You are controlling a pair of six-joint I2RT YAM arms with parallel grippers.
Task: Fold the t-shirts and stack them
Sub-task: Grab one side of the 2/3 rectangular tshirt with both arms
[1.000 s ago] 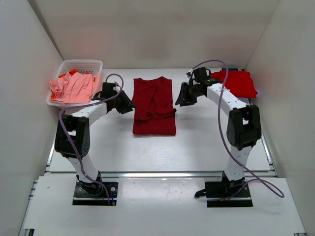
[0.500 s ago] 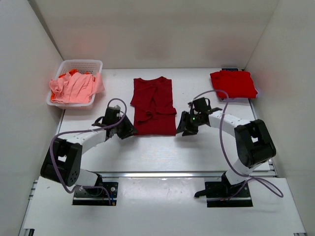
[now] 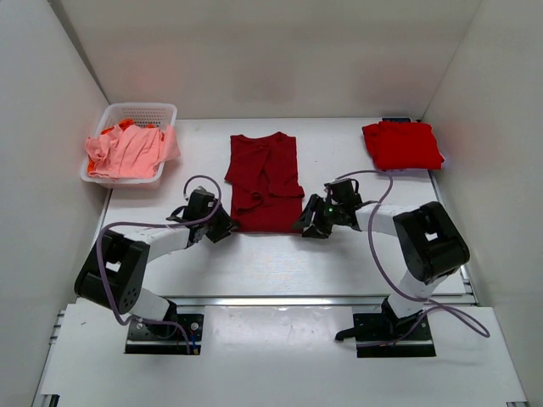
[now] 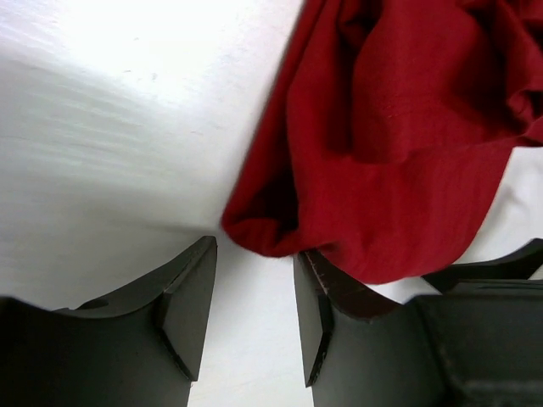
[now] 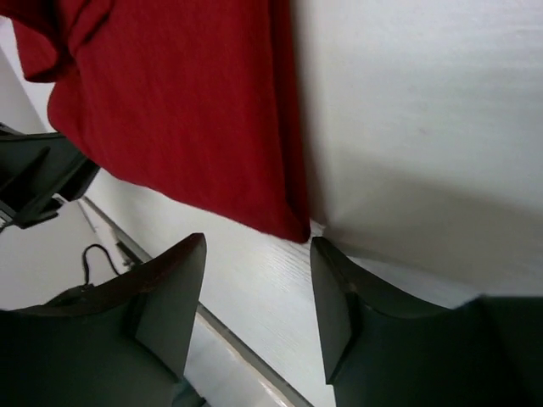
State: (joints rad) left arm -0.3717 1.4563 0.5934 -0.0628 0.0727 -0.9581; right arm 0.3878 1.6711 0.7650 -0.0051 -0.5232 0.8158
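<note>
Since a second ago both arms have swung down from the shirt's upper sides to its near hem, and since half a second ago they have closed in further on the corners. The dark maroon t-shirt [image 3: 265, 182] lies flat, mid-counter [image 3: 254, 263], partly folded. The left claw [image 3: 219, 227] sits low at its near-left corner, fingers spread and holding nothing. In the left wrist view that corner lies at the mouth of the gap, against one finger. The right claw [image 3: 307, 227] is also spread and empty, the near-right corner just ahead of its gap. The bright red t-shirt [image 3: 402, 145] rests folded at the far right.
</note>
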